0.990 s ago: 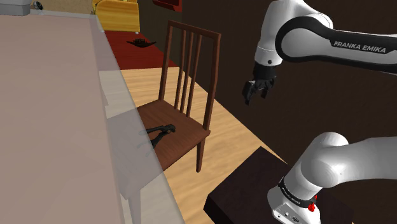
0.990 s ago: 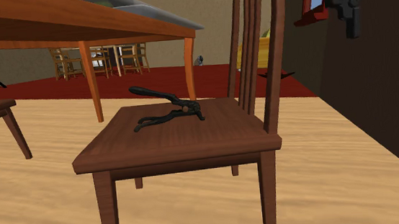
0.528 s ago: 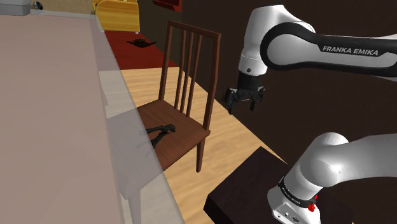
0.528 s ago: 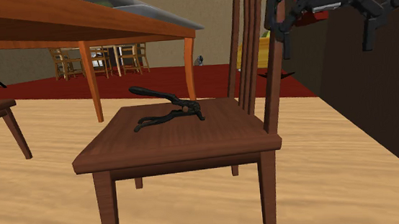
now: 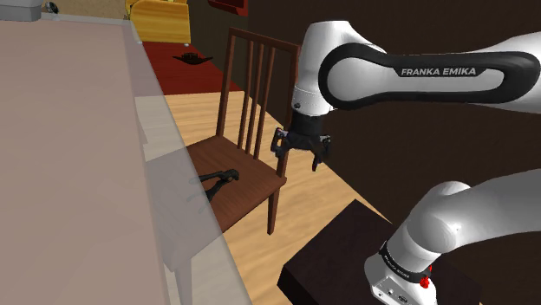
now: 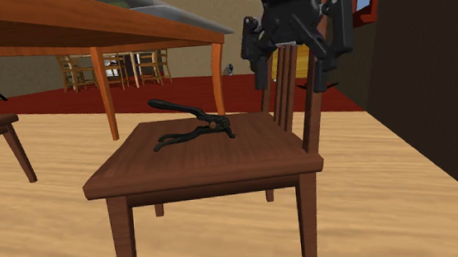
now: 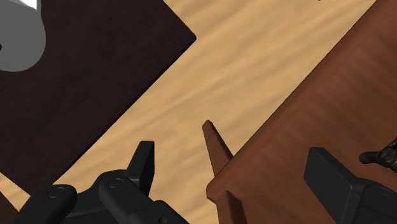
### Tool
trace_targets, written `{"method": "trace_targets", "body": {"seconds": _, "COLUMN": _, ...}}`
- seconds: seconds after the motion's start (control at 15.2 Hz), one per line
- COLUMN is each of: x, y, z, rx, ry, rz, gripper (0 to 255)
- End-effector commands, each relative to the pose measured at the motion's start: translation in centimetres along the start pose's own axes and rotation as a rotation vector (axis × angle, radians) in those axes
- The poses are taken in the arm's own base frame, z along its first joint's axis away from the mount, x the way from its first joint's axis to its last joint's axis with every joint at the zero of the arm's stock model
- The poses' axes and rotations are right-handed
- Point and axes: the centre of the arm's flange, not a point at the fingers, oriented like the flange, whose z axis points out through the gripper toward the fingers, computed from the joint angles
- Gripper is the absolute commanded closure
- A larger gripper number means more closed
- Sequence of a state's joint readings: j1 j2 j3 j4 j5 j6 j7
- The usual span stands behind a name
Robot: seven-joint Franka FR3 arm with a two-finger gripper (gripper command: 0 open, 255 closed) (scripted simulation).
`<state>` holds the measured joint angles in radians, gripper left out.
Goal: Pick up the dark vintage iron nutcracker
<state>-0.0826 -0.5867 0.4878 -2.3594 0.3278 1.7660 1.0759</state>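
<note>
Shoulder view, left to right. A pale table [image 5: 69, 156] lies well off to the left of my pincer. The dark nutcracker [image 5: 221, 179] rests on the seat of a brown wooden chair [image 5: 247, 192], below my pincer and on the far side of the slatted chair back from it. It lies flat with its handles parted, and nothing touches it. My pincer [image 5: 300, 156] hangs just beside the lower half of the chair back, fingers spread and gripping nothing. White capitals on my forearm [image 5: 438, 72], up and to the right of the pincer, read "FRANKA EMIKA". The dark box [image 5: 338, 251] that carries me sits lower right.

Second exterior view. The nutcracker [image 6: 192, 128] lies toward the rear of the chair seat [image 6: 205, 171], lower left of my pincer [image 6: 290, 82]. The pincer hovers in front of the chair back with its fingers wide apart.

Wrist view. The dark box [image 7: 95, 70] lies beyond one finger and the chair seat [image 7: 331, 95] beyond the other. A chair post rises in the gap of my pincer [image 7: 230, 151], touched by neither finger.
</note>
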Motion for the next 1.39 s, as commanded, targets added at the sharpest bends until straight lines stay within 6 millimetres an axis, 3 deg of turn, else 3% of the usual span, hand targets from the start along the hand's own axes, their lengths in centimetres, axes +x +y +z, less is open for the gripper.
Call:
{"method": "trace_targets", "body": {"seconds": 0.0, "x": -0.6, "y": -2.3, "z": 0.6, "rx": 0.02, "ry": -0.017, "rz": 0.088, "gripper": 0}}
{"method": "trace_targets", "body": {"seconds": 0.46, "x": -0.9, "y": -10.1, "z": 2.3, "rx": 0.085, "ry": -0.072, "rz": 0.371, "gripper": 0}}
{"method": "trace_targets", "body": {"seconds": 0.86, "x": 0.5, "y": -16.8, "z": 3.4, "rx": 0.141, "ry": -0.118, "rz": 0.614, "gripper": 0}}
{"method": "trace_targets", "body": {"seconds": 0.92, "x": 0.8, "y": -17.5, "z": 3.5, "rx": 0.148, "ry": -0.124, "rz": 0.643, "gripper": 0}}
{"method": "trace_targets", "body": {"seconds": 1.32, "x": 1.1, "y": -17.6, "z": 6.7, "rx": 0.148, "ry": -0.124, "rz": 0.643, "gripper": 0}}
